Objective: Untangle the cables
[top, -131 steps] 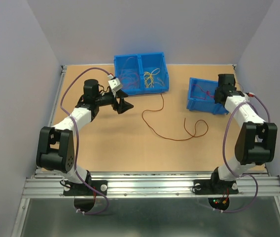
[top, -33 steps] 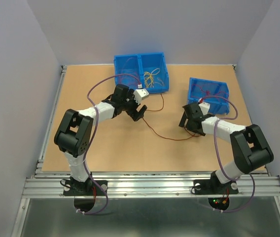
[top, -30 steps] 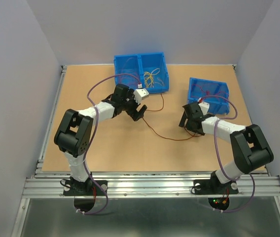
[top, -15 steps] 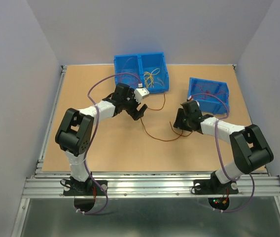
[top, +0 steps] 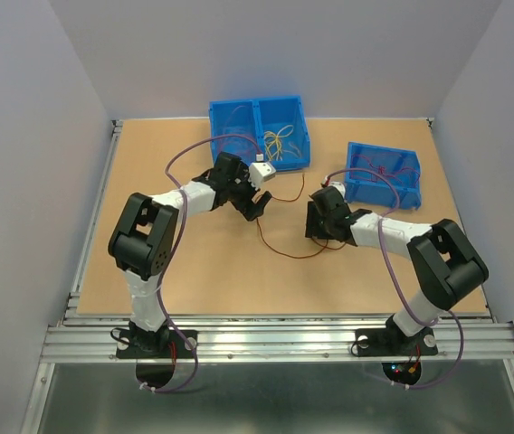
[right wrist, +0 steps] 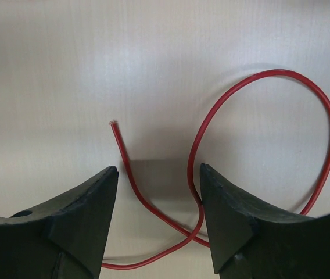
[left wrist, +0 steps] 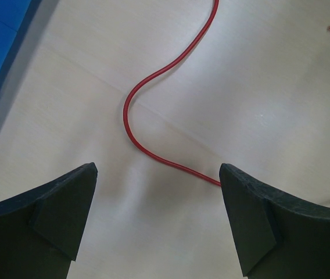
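One thin red cable (top: pixel 284 251) lies loose on the wooden table (top: pixel 194 271), curving between my two grippers. My left gripper (top: pixel 255 201) hovers low over it, open. In the left wrist view the cable (left wrist: pixel 131 125) bends on the table ahead of the left gripper (left wrist: pixel 158 170) and runs under the right finger. My right gripper (top: pixel 317 222) stands open over the cable's other end. In the right wrist view the cable (right wrist: pixel 195 145) makes a loop and crosses itself between the fingers of the right gripper (right wrist: pixel 158 168); its free end (right wrist: pixel 113 124) points away.
A blue two-part bin (top: pixel 259 110) at the back holds yellow cables (top: pixel 278 142) on the right and reddish ones (top: pixel 235 140) on the left. A smaller blue bin (top: pixel 393 192) with red cables (top: pixel 379 167) sits behind my right arm.
My right gripper has slid left across the table and narrowed its jaws, and the cable's looped end has bunched up leftward with it. The left gripper has hardly moved.
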Controlling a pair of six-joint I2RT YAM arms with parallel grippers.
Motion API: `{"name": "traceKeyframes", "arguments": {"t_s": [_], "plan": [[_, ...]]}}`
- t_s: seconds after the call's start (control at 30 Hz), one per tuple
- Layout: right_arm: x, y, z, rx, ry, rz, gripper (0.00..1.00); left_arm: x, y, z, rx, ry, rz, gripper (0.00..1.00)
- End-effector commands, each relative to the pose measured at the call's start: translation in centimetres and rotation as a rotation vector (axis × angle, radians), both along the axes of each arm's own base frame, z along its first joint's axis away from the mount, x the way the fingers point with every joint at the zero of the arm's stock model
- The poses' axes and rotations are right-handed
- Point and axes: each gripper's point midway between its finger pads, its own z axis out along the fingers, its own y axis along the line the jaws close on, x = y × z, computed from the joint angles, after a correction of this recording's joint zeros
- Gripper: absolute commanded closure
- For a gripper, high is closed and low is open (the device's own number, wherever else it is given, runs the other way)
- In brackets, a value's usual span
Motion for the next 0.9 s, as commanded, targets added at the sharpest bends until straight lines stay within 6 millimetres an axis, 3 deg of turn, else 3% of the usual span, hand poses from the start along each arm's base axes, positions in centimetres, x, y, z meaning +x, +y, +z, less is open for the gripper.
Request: {"name": "traceKeyframes", "arguments": {"t_s": [0.0,0.4,0.47,0.5,0.57,0.6,0.63,0.67,0.73,0.87], "plan": [[-0.3,0.0,-0.3,-0.065,0.013,0.019,0.37,0.7,-0.6,1.0,0.001,-0.002,0.008,0.02],[-0.6,0.9,-0.6,-0.169,-0.005,0.048,0.40,0.4,-0.9,-1.8,0.062,0.084,0.042,0.11],[-0.8,1.0,-0.6,-0.194,-0.011,0.051,0.49,0.3,-1.2,-1.9,0.071,0.084,0.040,0.16],[-0.8,1.1,-0.6,-0.201,-0.012,0.054,0.60,0.3,-1.2,-2.1,0.076,0.085,0.042,0.18],[-0.9,1.4,-0.6,-0.207,-0.015,0.064,0.72,0.1,-1.5,-2.1,0.078,0.089,0.029,0.26],[-0.9,1.6,-0.6,-0.208,-0.016,0.071,0.86,-0.1,-1.6,-2.3,0.085,0.089,0.015,0.31],[-1.0,1.9,-0.6,-0.208,-0.014,0.083,0.91,-0.2,-1.8,-2.3,0.086,0.090,0.005,0.37],[-1.1,2.2,-0.6,-0.201,-0.011,0.094,0.96,-0.4,-1.9,-2.4,0.084,0.094,-0.008,0.48],[-1.3,3.1,-0.5,-0.193,-0.011,0.128,0.99,-1.1,-2.4,-2.4,0.094,0.091,-0.046,0.67],[-1.7,4.9,-0.2,-0.171,-0.027,0.201,1.00,-2.4,-3.3,-2.4,0.102,0.082,-0.108,0.90]]}}
